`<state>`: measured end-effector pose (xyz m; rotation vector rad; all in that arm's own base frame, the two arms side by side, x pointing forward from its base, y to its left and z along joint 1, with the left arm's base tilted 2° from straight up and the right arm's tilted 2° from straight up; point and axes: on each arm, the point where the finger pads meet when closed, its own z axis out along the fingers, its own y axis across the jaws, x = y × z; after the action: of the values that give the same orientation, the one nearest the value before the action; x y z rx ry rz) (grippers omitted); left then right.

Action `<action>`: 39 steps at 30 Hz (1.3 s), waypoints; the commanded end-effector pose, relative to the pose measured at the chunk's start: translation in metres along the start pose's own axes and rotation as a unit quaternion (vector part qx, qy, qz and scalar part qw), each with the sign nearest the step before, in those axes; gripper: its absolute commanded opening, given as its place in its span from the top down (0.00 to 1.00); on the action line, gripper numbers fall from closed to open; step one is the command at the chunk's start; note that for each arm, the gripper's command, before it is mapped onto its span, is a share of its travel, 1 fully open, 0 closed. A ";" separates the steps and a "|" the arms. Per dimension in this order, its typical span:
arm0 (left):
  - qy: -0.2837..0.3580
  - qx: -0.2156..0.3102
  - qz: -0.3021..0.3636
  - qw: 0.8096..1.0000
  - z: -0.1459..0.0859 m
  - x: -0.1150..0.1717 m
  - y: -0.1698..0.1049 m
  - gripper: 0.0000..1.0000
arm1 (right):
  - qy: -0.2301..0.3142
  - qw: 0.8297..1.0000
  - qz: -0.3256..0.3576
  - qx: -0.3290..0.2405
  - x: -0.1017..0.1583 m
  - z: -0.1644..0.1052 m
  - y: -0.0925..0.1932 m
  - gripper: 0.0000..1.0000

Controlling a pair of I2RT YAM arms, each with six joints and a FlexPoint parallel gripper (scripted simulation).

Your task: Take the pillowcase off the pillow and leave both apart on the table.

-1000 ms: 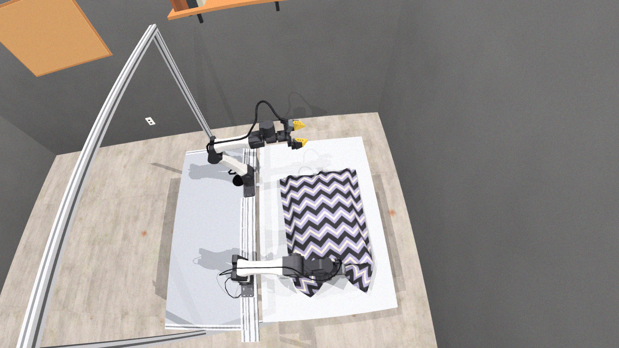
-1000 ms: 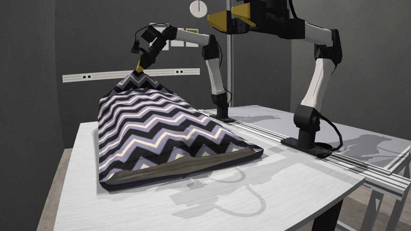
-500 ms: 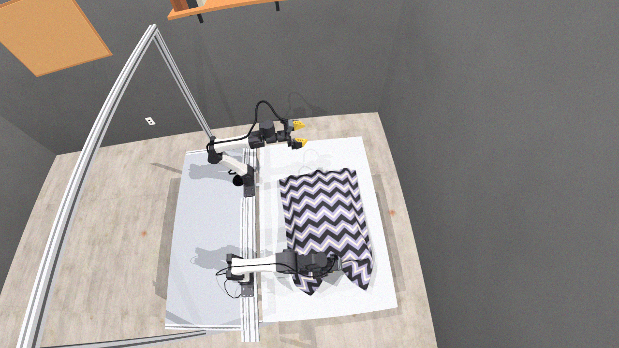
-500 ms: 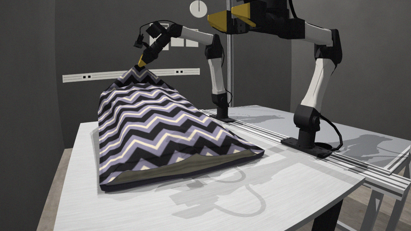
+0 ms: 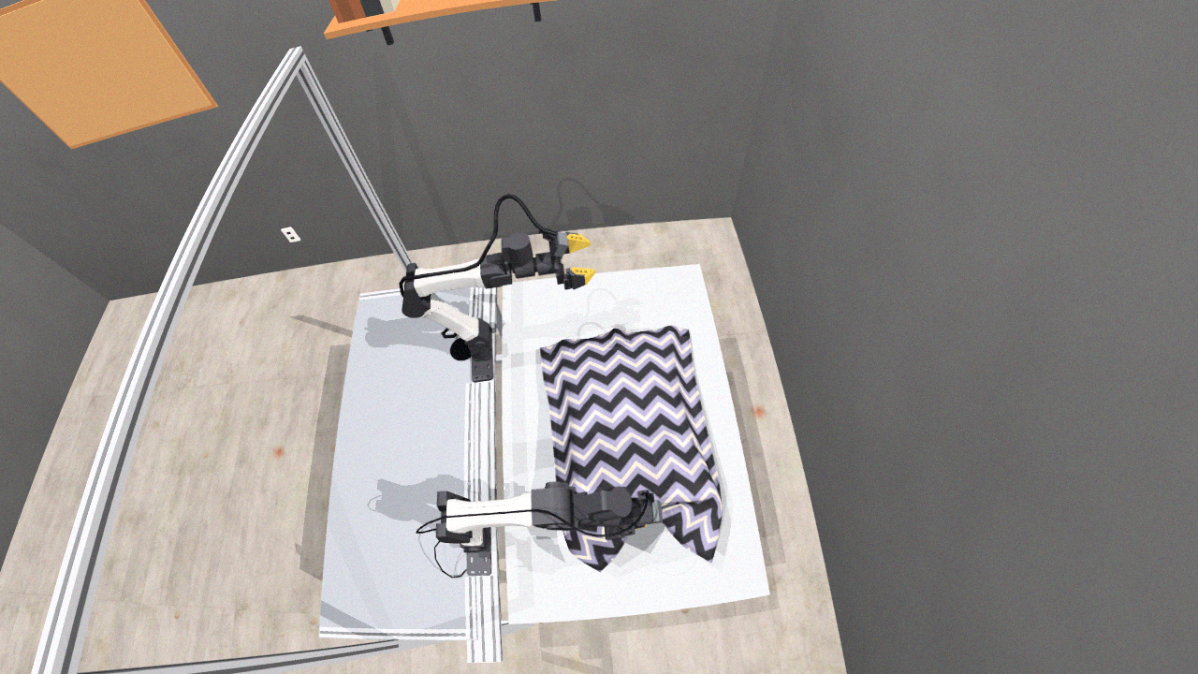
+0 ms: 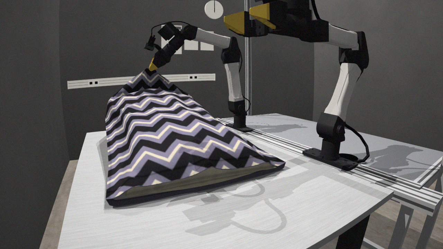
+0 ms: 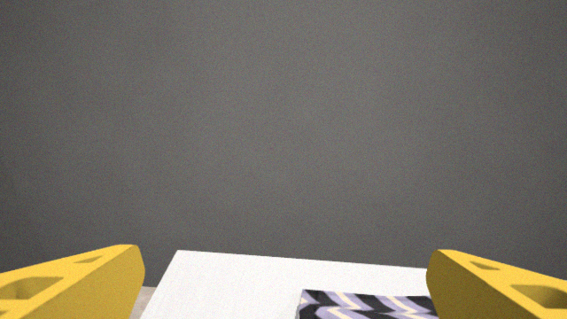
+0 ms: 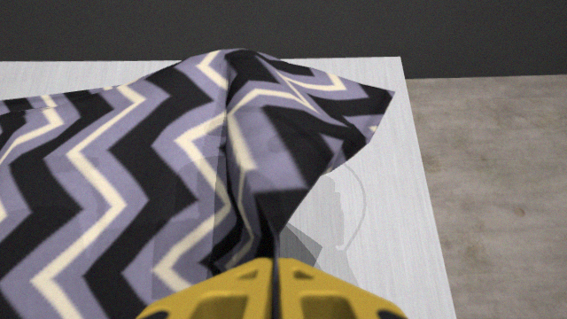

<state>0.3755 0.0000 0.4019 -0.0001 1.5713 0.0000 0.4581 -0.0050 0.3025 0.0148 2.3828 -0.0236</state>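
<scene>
The right gripper (image 5: 657, 513) (image 6: 151, 70) (image 8: 275, 271) is pinching the pillowcase (image 5: 623, 410) (image 6: 167, 123) (image 8: 133, 177) near the bench's far end, probably for lifting; the left gripper (image 5: 588, 259) (image 6: 247, 23) (image 7: 284, 260) is spreading wide.

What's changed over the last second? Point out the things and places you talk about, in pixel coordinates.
The right gripper (image 6: 152, 68) (image 8: 275, 271) has risen a little and shifted slightly toward the left arm, keeping its pinch on the closed end of the pillowcase (image 5: 623, 402) (image 6: 161, 130) (image 7: 368, 307) (image 8: 133, 177) and drawing it higher. Nothing was newly grasped or released. The left gripper (image 5: 584, 258) (image 6: 250, 20) (image 7: 284, 260) stayed open and put.
</scene>
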 end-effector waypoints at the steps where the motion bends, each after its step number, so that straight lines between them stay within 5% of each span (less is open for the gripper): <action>1: -0.021 0.006 0.003 1.000 -0.008 -0.019 -0.005 0.00 | -0.037 0.999 0.005 0.010 -0.022 0.001 -0.007 1.00; 24: -0.021 0.006 0.003 1.000 -0.008 -0.019 -0.005 0.00 | -0.030 1.000 0.002 0.000 -0.021 0.005 0.003 1.00; 39: -0.021 0.006 0.003 1.000 -0.008 -0.019 -0.005 0.00 | -0.054 0.998 -0.013 -0.013 -0.044 -0.013 0.020 1.00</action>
<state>0.3755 0.0000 0.4019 -0.0001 1.5713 0.0000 0.4673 0.0130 0.3250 -0.0291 2.3385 -0.0015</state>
